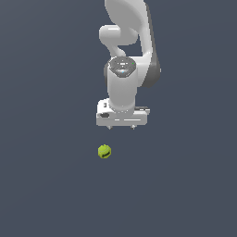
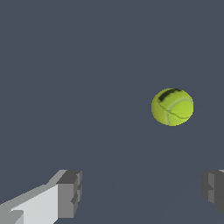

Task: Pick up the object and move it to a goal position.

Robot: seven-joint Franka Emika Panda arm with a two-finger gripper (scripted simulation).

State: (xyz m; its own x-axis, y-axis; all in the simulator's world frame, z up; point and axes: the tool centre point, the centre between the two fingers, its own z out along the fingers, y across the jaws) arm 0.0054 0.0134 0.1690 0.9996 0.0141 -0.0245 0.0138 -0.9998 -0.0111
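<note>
The object is a small yellow-green ball point(image 1: 105, 151) with a dark curved mark, lying on the plain dark grey ground. In the exterior view the white gripper point(image 1: 121, 127) hangs above it, a little further back and toward the exterior view's right, not touching it. Its fingers barely show below the hand there. In the wrist view the ball point(image 2: 172, 107) lies ahead of the fingertips point(image 2: 70, 194), which stand wide apart with nothing between them. The gripper point(image 2: 142, 192) is open and empty.
The white arm point(image 1: 127, 41) rises behind the gripper toward the top of the exterior view. The ground is a uniform dark grey surface point(image 1: 46, 185) with no other objects or edges in view.
</note>
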